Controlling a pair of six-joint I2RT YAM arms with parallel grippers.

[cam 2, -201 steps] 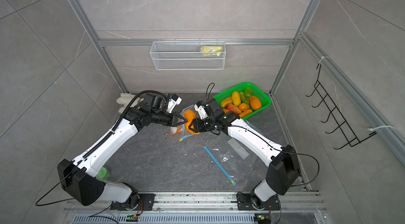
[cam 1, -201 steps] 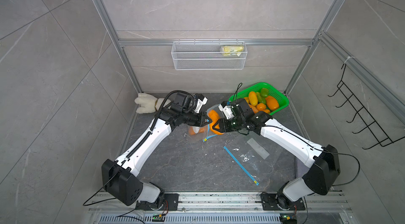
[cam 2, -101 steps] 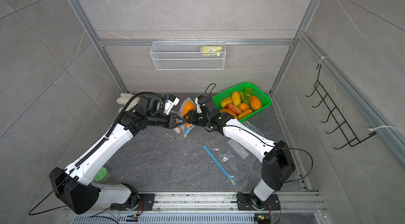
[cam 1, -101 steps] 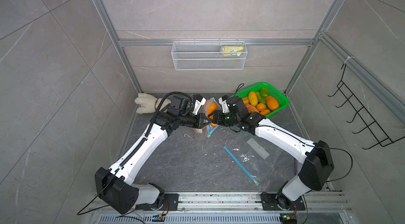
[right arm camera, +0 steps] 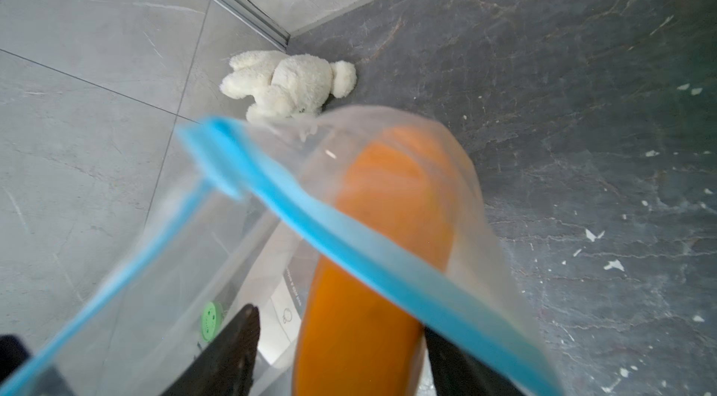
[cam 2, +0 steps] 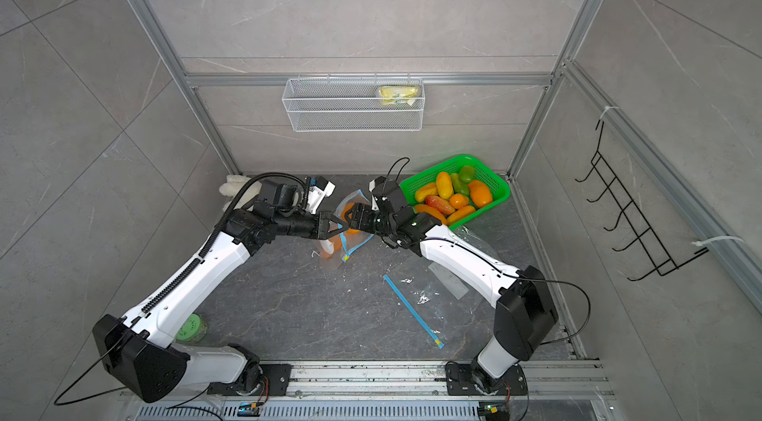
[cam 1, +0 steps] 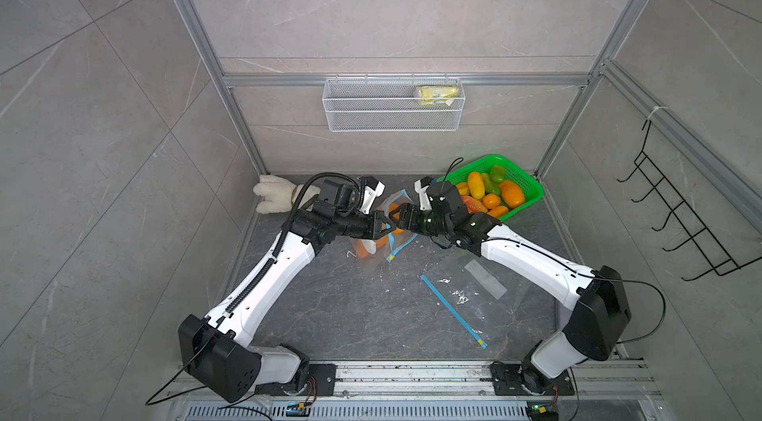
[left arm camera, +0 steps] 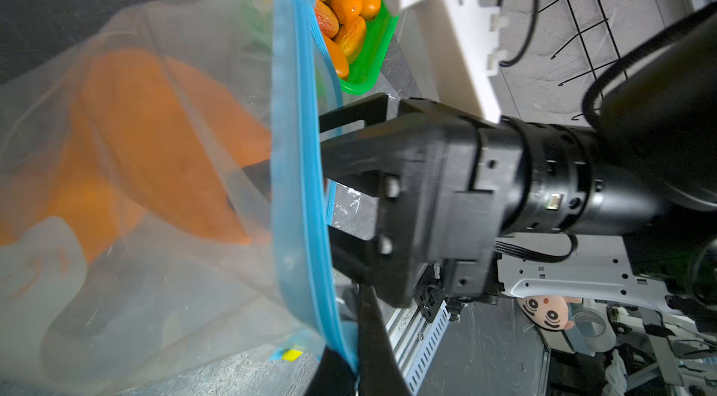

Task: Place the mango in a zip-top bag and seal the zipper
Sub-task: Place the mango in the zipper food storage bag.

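Claw on left arm (cam 1: 381, 227): pinched shut on one end of the blue zipper strip (left arm camera: 295, 142), holding the clear plastic zip-top bag (left arm camera: 155, 258) up with its mouth turned toward the other arm.
Bag: hangs over the dark stone bench (cam 1: 371, 316), mouth kept agape for loading.
Long orange mango (right arm camera: 388, 200): lies inside the bag, behind the zipper line.
Claw on right arm (right arm camera: 341, 336): reaches in through the mouth, jaws spread either side of the fruit with a gap on one side; apparently letting go.
Green plastic basket (cam 1: 532, 192): spare fruit, just beside that arm.
Change: a second ago those jaws stood closer around the mango, and that claw worked a little nearer the bench's front.
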